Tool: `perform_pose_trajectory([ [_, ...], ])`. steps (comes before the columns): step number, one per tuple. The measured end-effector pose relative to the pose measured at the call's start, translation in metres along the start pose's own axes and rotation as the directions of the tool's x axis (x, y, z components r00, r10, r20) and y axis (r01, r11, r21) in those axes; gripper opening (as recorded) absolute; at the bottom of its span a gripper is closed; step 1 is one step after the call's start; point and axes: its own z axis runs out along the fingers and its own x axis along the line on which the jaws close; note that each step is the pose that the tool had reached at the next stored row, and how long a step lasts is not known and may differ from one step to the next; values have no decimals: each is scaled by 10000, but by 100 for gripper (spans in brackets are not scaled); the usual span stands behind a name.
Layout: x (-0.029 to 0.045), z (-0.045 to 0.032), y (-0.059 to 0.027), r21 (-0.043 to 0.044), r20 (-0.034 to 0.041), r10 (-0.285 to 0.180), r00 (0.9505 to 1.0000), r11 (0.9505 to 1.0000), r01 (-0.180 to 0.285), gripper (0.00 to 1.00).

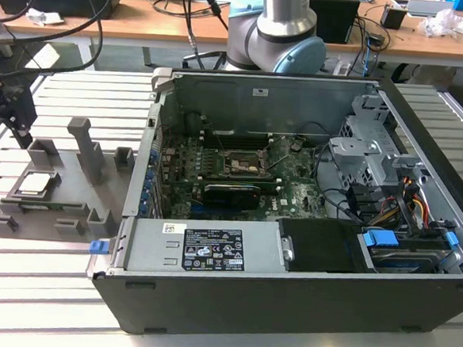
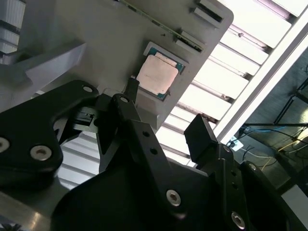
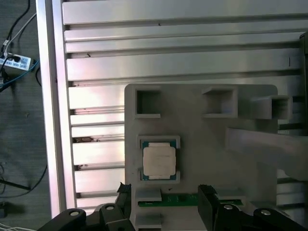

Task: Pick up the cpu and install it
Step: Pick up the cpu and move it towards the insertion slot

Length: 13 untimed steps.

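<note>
- The cpu (image 1: 38,182) is seen lying flat, metal top up, in a square recess of the grey tray (image 1: 66,206). It sits below the hand and is not touched by it.
- The hand (image 1: 8,126) is held above the tray's edge at the exterior view's left. Its fingers are spread wide and nothing is gripped.
- In the second wrist view, the hand (image 2: 166,113) is shown with its two black fingers (image 2: 131,91) well apart, and the cpu (image 2: 156,77) lies just beyond their tips.
- In the first wrist view, the cpu (image 3: 159,159) is framed by its recess just ahead of the hand (image 3: 166,192), and a green strip (image 3: 183,199) lies between the fingertips.
- Upright blocks (image 1: 86,143) are carried by the tray, beside the hand.
- The tray is borne by a slatted metal table (image 1: 40,303).
- An open computer case (image 1: 286,304) is set well apart from the hand, towards the exterior view's right.
- The black socket frame (image 1: 242,163) is seen on the motherboard inside the case.
</note>
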Motion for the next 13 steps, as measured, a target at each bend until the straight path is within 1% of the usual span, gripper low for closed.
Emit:
perform_pose_trajectory([
  [5,2,78,1,0,0,0,10000,10000,0,66],
  [7,3,120,2,-1,1,0,10000,10000,0,66],
  [13,5,197,4,-1,1,0,10000,10000,0,66],
])
